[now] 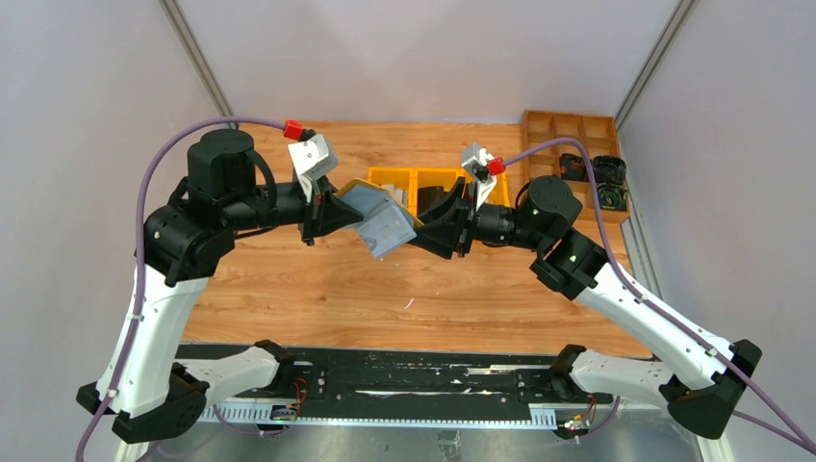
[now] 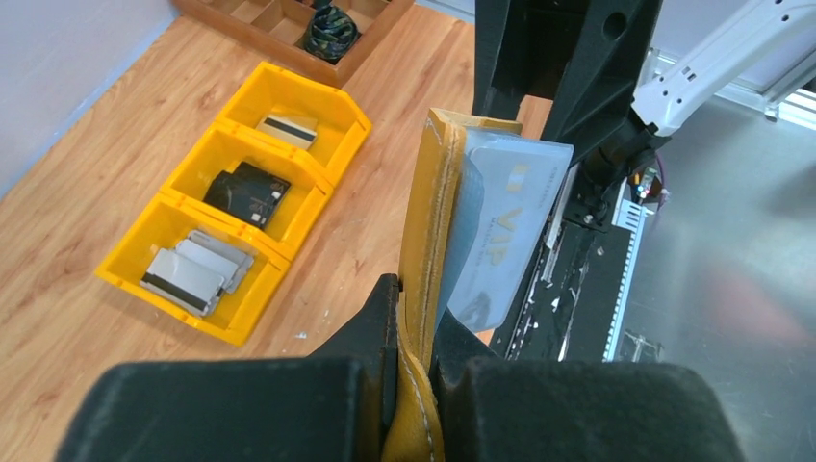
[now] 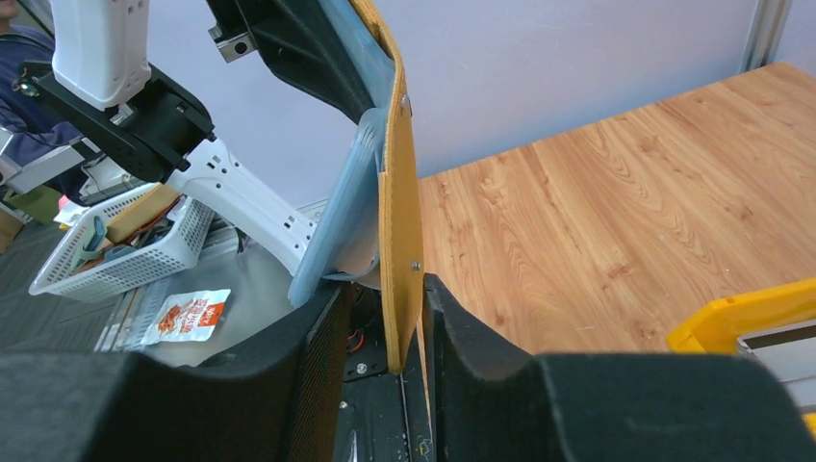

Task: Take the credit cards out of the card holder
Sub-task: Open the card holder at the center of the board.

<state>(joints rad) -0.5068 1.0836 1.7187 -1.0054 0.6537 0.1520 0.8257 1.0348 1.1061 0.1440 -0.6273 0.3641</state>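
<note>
Above the wooden table (image 1: 289, 289), the left gripper (image 2: 416, 318) clamps tight on the card holder (image 2: 433, 221) held aloft, while the right gripper (image 3: 385, 322), jaws partly apart astride its yellow flap, risks pinching cover instead of the protruding credit card (image 2: 505, 221), tugging the holder loose.
</note>
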